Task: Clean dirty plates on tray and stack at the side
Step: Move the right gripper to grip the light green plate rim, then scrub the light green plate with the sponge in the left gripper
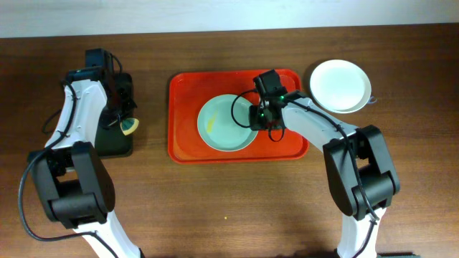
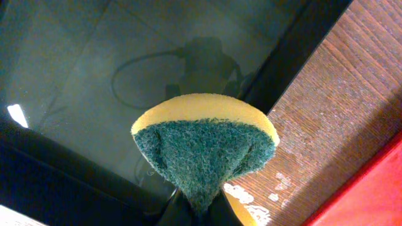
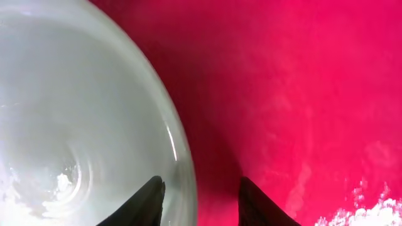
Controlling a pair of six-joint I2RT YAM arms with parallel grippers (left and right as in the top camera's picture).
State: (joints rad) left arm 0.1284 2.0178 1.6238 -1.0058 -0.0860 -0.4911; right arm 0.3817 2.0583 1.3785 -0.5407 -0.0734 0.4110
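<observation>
A pale mint-green plate (image 1: 224, 123) with a faint yellowish smear lies on the red-orange tray (image 1: 185, 136). My right gripper (image 1: 259, 118) is open at the plate's right rim, one finger over the plate (image 3: 94, 107) and one over the tray (image 3: 295, 94). Beside the tray at the back right, a cream-white plate (image 1: 339, 84) lies on the table. My left gripper (image 1: 126, 123) is shut on a yellow and green sponge (image 2: 204, 147) over the black tray (image 2: 75, 75).
The black tray (image 1: 115, 143) sits left of the red tray on the brown wooden table (image 1: 215, 208). A strip of wood with white specks (image 2: 339, 119) lies between the two trays.
</observation>
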